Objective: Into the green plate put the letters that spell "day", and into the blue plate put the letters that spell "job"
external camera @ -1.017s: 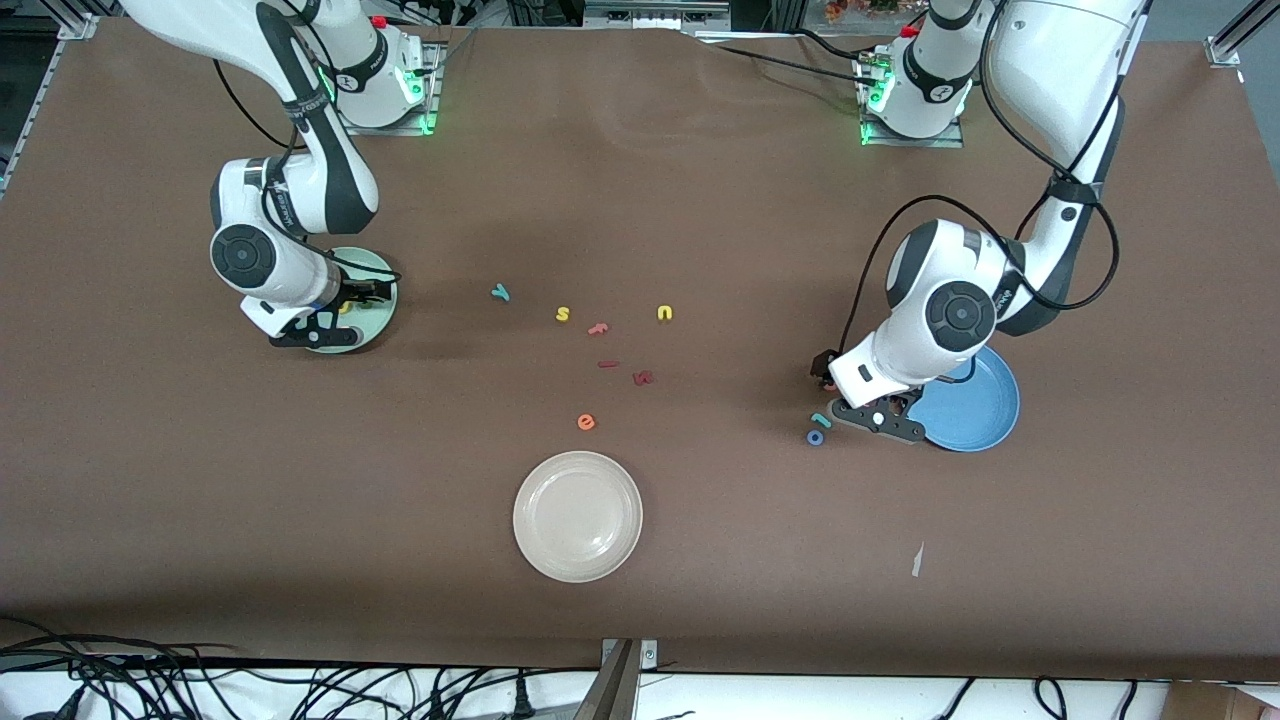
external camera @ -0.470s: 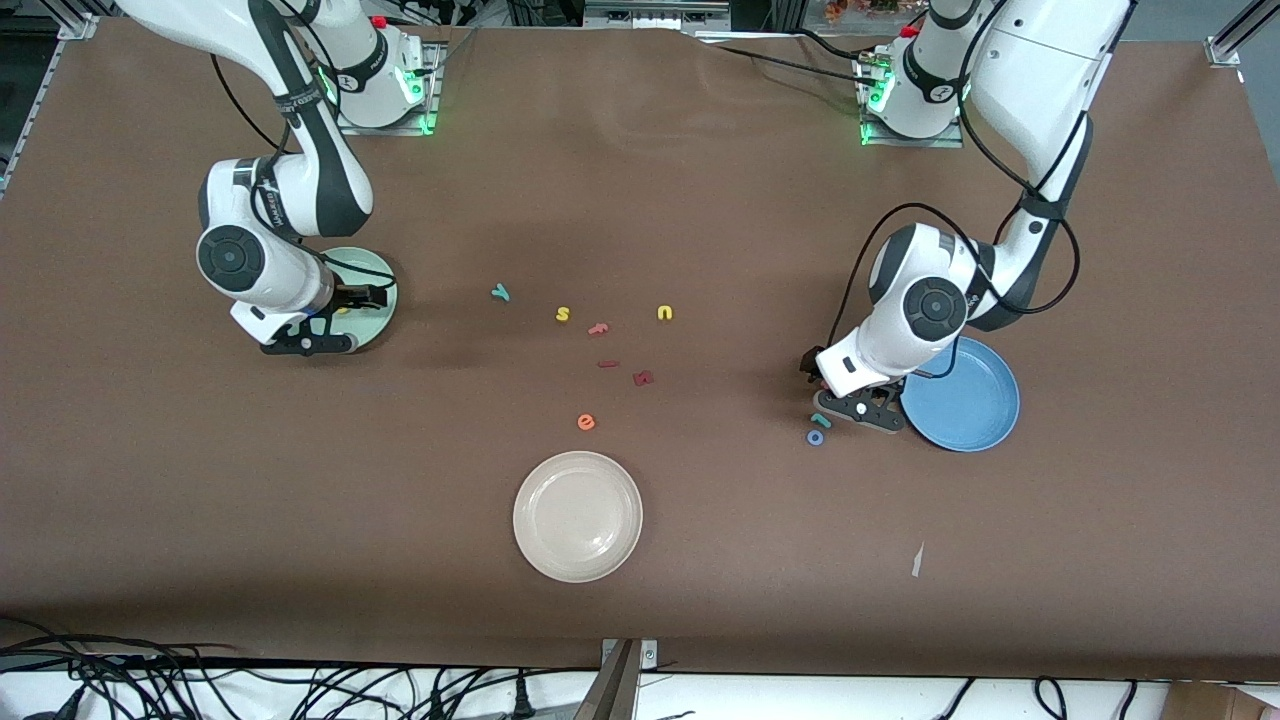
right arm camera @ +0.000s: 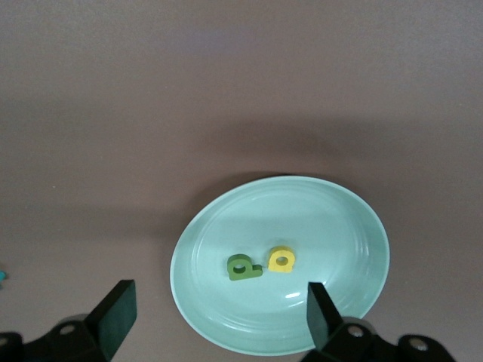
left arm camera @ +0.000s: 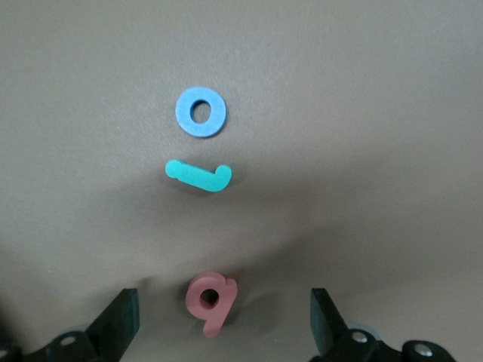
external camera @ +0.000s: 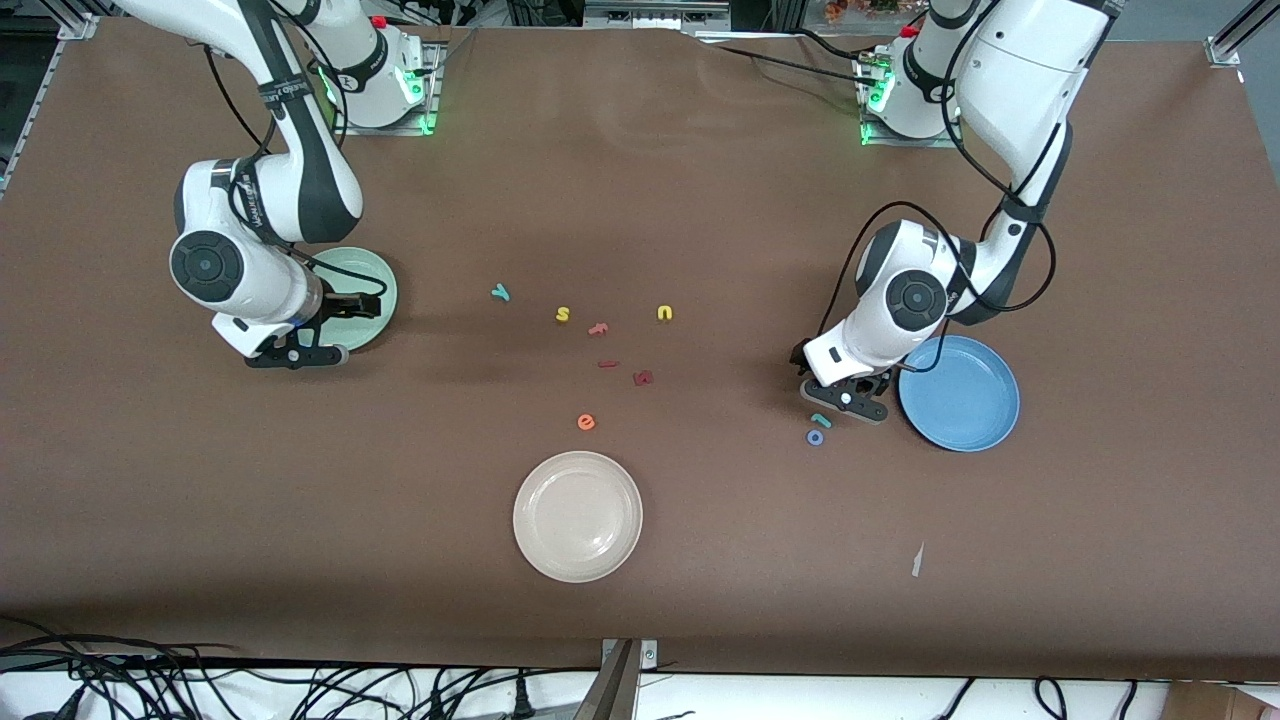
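Left gripper [left arm camera: 223,332], jaws spread and empty, hangs low over the salmon-pink foam "b" [left arm camera: 212,301], which lies between its fingers beside the bright blue shallow plate [external camera: 960,392]. The teal hook "j" [left arm camera: 198,176] and blue ring "o" [left arm camera: 201,112] lie just nearer the front camera. Right gripper [right arm camera: 219,328], likewise spread and empty, hovers by the pale mint-green plate [right arm camera: 347,226] holding the dark green "d" [right arm camera: 243,268] and yellow "a" [right arm camera: 281,260]; the teal "y" [external camera: 501,292] lies mid-table, closest to the right arm.

The front view looks down from high across the brown table [external camera: 700,600], facing both arm bases. The left wrist view looks straight down, close over the small blue foam ring "o" [left arm camera: 201,112], also seen in front. The right wrist view looks down on the round pale mint-green plate [right arm camera: 339,226], shared likewise.
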{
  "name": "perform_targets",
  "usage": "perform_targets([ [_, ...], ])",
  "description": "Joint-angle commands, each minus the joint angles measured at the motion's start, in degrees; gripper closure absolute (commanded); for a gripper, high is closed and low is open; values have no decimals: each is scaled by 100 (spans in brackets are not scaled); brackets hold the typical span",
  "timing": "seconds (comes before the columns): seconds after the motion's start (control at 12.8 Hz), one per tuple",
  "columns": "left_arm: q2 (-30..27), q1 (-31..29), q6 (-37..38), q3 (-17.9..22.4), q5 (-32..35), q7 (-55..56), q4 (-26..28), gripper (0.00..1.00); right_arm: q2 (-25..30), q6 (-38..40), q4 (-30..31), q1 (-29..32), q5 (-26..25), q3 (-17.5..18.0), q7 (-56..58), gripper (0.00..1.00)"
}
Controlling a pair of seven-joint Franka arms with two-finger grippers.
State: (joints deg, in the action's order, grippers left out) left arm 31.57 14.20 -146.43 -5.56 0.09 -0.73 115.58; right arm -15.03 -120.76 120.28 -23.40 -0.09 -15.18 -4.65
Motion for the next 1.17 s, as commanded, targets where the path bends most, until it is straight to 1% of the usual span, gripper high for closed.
perform_targets([
  [0.0,-10,13,-105,28,132,-76,43,0,53,115,-48,-42,124,7,87,0],
  [0.16,-1,21,-105,28,123,-181,43,1,44,115,-57,-42,132,15,113,0],
  [0.31,51,13,-114,28,132,-191,43,11,44,115,-66,-42,132,15,113,0],
  [0.39,60,13,-114,28,132,-199,35,14,44,115,-66,-42,132,15,113,0],
  [0.47,60,13,-114,28,132,-199,35,21,44,115,-66,-42,132,15,113,0],
  [0.55,60,21,-114,28,158,-199,35,32,52,123,-66,-42,132,15,113,0],
  [0.63,60,21,-114,28,315,-199,26,48,53,141,-101,-42,132,15,122,0],
  [0.7,60,21,-114,28,421,-199,17,62,53,219,-145,-42,132,15,122,0],
  [0.86,34,13,-114,28,431,-199,17,84,18,692,-564,-51,150,33,113,0],
  [0.94,25,13,-105,28,422,-199,17,93,0,895,-732,-42,159,111,87,0],
  [1.1,16,4,-96,37,422,-191,17,99,-53,932,-804,-42,316,173,52,0],
])
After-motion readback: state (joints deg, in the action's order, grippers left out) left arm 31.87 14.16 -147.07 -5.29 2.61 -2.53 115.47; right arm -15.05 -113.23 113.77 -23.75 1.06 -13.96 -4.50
